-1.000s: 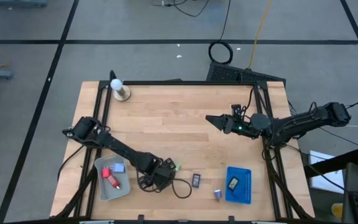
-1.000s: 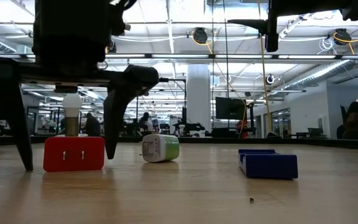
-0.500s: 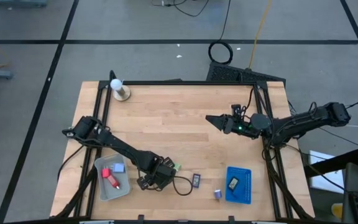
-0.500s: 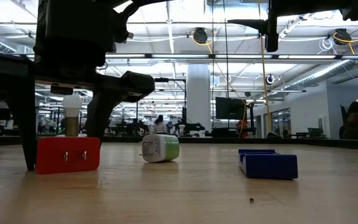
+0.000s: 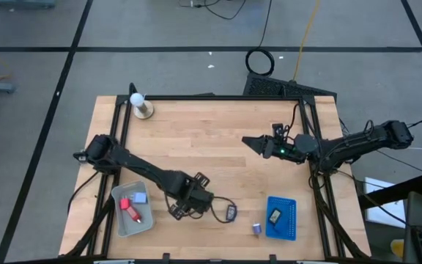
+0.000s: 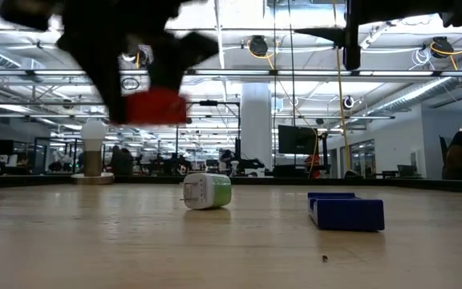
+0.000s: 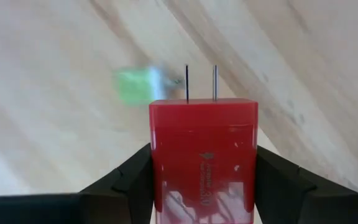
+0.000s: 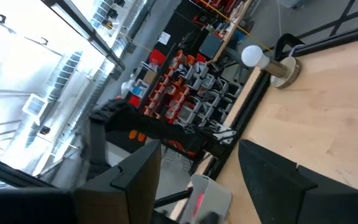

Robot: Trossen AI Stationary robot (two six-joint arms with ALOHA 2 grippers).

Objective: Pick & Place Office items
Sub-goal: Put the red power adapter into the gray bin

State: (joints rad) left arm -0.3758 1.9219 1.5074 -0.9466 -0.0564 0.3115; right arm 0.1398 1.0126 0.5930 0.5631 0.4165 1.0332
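- The wooden bench fills the middle of the high view, with a black frame around it.
- The left arm reaches from the left side toward the lower middle of the high view. Its end effector is closed on a red block with two metal pins. In the low view the red block is up in the air at the upper left, off the bench.
- The right arm comes in from the right side. Its end effector hangs over the middle right of the bench. Its fingers stand apart and hold nothing.
- A grey tray sits at the lower left of the high view, with a red piece and a light-blue piece inside.
- A blue tray sits at the lower right, with a black rectangle inside.
- A white ball on a wooden base stands at the upper left of the bench.
- A green-white bit lies on the bench in the middle of the low view.
- Another black rectangle lies between the trays.
- A small purple bit lies just beside the blue tray.
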